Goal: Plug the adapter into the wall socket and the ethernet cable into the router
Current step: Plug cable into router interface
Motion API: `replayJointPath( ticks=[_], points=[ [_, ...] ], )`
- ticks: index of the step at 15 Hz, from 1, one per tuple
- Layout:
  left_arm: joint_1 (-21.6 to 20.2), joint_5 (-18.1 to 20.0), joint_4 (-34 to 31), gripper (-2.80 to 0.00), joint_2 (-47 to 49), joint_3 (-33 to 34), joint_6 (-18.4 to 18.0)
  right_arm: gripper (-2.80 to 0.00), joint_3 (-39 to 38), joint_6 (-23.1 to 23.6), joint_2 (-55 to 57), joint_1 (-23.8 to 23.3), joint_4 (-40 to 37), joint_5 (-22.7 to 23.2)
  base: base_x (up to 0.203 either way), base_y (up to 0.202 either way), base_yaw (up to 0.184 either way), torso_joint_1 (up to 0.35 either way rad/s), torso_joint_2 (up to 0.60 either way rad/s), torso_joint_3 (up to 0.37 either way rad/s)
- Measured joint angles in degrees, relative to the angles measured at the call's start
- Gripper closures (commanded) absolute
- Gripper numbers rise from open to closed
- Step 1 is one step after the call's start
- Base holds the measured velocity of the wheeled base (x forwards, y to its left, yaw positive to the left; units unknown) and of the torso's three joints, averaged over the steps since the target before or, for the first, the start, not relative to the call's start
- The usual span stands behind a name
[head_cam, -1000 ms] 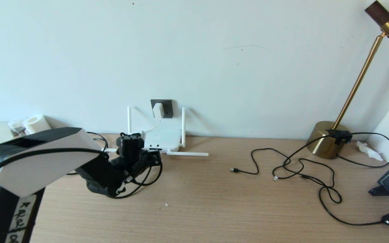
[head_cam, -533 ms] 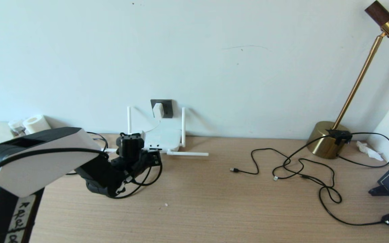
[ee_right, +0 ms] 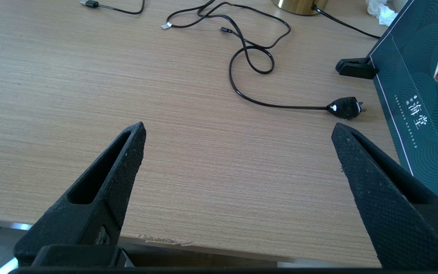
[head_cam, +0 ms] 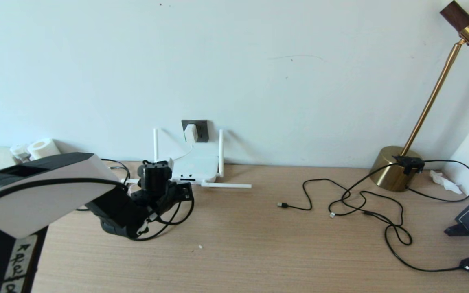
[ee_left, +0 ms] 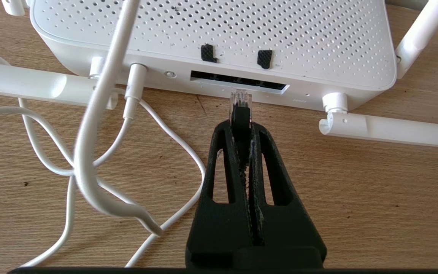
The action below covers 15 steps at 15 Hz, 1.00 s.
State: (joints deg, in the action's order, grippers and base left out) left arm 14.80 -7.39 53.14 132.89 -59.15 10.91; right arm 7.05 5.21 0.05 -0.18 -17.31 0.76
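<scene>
Ethernet cable pinched by boot in closed left gripper, clear tip aimed at router port slot, just short. Adapter already in wall socket. Right gripper wide open, empty, over counter.

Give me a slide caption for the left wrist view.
Left gripper holds the ethernet cable, its clear plug just short of the router port slot.

The right gripper hangs over the desk near its front edge, fingers spread wide and empty. At one o'clock lies a black plug on a looping cable; at three o'clock, a dark box.
</scene>
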Motion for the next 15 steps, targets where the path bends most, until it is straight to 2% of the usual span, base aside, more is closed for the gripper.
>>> replayJointPath(
  ticks=[15],
  points=[
    [-1.98, 0.67, 0.0, 0.0, 0.18, -0.57, 0.0, -2.8, -0.02, 0.02, 0.0, 0.02, 0.01, -0.01, 0.0, 0.0, 0.0, 0.0, 0.0, 0.0]
  ],
)
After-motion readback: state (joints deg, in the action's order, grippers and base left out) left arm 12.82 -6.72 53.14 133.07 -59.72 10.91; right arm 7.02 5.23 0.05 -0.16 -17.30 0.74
